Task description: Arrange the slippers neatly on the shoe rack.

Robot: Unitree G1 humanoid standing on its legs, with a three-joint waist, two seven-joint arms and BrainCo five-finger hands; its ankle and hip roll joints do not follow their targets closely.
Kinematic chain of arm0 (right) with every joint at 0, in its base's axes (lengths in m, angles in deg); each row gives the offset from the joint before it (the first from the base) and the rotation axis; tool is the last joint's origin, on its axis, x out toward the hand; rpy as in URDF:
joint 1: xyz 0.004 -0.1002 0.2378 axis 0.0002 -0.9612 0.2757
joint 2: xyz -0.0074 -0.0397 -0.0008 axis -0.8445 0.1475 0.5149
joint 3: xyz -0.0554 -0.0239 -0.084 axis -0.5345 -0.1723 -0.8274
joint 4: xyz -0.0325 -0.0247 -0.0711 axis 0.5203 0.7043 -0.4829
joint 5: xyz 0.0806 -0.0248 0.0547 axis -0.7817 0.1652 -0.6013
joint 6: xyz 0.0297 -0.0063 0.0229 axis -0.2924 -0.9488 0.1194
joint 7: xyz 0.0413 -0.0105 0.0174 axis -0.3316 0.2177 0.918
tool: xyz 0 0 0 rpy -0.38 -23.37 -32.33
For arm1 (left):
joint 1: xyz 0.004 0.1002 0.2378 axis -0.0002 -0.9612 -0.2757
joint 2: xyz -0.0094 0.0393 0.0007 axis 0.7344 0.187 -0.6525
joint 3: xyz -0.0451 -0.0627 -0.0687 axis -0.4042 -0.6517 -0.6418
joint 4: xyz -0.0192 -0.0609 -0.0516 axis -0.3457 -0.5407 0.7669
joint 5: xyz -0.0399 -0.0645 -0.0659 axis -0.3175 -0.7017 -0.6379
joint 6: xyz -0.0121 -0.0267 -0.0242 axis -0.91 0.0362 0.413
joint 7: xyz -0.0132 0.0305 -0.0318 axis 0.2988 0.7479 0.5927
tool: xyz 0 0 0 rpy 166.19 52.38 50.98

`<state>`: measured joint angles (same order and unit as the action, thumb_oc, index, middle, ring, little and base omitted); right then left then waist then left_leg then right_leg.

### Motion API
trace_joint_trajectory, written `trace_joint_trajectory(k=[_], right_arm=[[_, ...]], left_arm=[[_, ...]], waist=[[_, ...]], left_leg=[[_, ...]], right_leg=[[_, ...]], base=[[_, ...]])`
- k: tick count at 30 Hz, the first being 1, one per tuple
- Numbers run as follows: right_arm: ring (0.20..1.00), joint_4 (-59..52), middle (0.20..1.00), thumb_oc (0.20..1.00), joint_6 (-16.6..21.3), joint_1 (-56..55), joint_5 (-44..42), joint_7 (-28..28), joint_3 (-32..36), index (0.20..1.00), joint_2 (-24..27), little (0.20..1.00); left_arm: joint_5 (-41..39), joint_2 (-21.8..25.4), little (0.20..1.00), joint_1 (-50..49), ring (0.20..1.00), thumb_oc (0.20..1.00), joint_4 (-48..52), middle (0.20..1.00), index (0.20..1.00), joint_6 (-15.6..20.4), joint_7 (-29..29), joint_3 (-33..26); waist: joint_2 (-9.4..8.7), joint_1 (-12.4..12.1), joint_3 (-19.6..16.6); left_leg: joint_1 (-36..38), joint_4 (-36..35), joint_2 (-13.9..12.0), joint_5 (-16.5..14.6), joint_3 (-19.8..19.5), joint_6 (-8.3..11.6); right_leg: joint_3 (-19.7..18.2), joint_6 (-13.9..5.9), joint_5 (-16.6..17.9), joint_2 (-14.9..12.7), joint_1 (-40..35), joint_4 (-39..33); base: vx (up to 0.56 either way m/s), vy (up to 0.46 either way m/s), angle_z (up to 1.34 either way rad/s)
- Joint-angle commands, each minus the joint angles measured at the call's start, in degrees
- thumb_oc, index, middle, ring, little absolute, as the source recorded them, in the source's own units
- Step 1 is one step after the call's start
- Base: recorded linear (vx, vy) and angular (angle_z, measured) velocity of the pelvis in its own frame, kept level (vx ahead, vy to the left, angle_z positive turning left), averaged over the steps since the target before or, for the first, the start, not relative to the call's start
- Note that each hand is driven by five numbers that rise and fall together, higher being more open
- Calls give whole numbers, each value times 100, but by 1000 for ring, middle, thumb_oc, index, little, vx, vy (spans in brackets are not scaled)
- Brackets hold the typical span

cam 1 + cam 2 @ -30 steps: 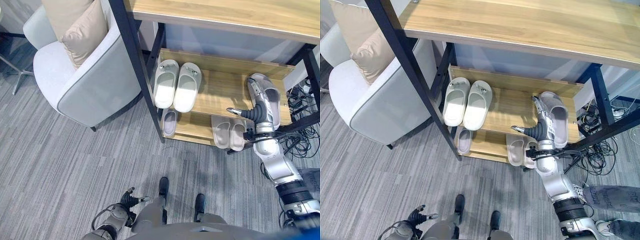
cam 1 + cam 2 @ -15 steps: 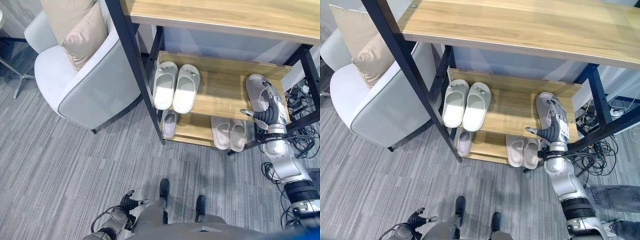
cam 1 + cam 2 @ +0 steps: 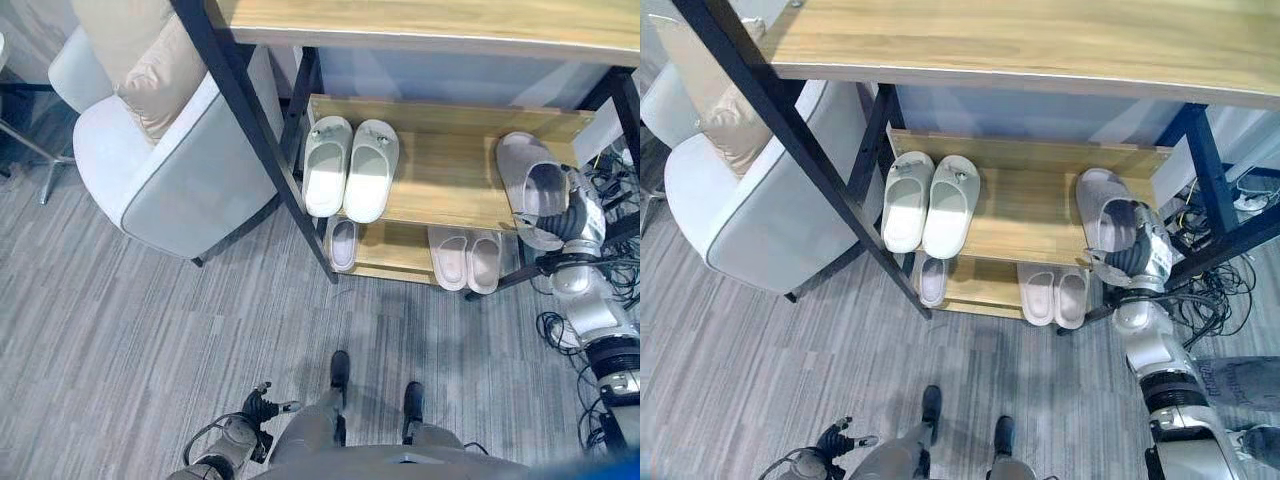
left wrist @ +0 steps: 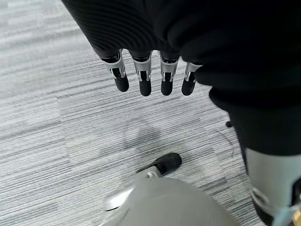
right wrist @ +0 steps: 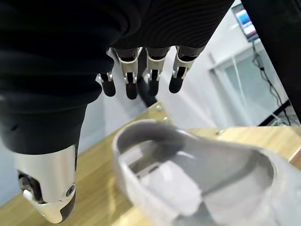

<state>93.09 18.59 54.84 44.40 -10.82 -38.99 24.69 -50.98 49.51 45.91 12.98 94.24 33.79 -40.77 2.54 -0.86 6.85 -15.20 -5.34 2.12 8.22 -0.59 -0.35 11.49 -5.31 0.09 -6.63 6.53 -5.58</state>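
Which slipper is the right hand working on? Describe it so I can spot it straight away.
Find the wooden shoe rack beside the grey armchair. On its middle shelf, at the right end, a lone grey slipper lies by the right hand. The white pair sits at the left end, and the other slippers lie one shelf lower.

Count: 6 slippers total. Middle shelf (image 3: 440, 180): 2 white slippers (image 3: 350, 168) side by side at the left end, plus 1 grey slipper (image 3: 530, 195) at the right end. Bottom shelf (image 3: 385, 250): 1 single pale slipper (image 3: 342, 243) on the left, 1 beige pair (image 3: 468, 258) (2) on the right. Shoe rack (image 3: 970, 40): 1, with 3 wooden levels visible. Armchair (image 3: 165, 160): 1, with 2 cushions (image 3: 150, 70) on it. Robot hands: 2, left hand (image 4: 150, 80) and right hand (image 5: 141, 70).
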Motion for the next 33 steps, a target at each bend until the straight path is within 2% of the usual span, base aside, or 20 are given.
trace_joint_trajectory(k=[1, 18, 29, 33], right_arm=[[1000, -338, 1000, 1000, 134, 151, -372, -228, 102, 1000, 134, 1000], [1000, 770, 1000, 1000, 62, 780, -1307, -179, -49, 1000, 220, 1000], [1000, 1356, 1000, 1000, -149, 1168, -1439, 123, -521, 1000, 66, 1000], [1000, 1876, 1000, 1000, -365, 1428, -1077, 186, -828, 1000, 39, 1000]], left_arm=[[25, 32, 1000, 306, 1000, 1000, -479, 1000, 1000, 71, -66, 21], [-249, 59, 1000, 460, 1000, 1000, -470, 1000, 1000, 30, -171, 122], [-393, 103, 1000, 577, 1000, 1000, -465, 1000, 1000, 15, -233, 150], [-433, 121, 1000, 628, 1000, 1000, -444, 1000, 1000, 18, -265, 173]], waist=[[-344, -62, 33], [-281, -58, 150], [-367, -68, 224], [-385, -87, 263]], left_leg=[[214, 34, -101, -761, -232, 292], [42, 34, -90, -705, -194, 302], [-6, 34, -103, -682, -186, 307], [-18, 34, -107, -670, -205, 307]], right_leg=[[44, -423, 163, -557, 9, 97], [-14, -409, 204, -541, 193, 70], [1, -393, 230, -535, 250, 86], [2, -384, 235, -529, 264, 105]], base=[[0, 0, 0], [0, 0, 0], [0, 0, 0], [0, 0, 0]])
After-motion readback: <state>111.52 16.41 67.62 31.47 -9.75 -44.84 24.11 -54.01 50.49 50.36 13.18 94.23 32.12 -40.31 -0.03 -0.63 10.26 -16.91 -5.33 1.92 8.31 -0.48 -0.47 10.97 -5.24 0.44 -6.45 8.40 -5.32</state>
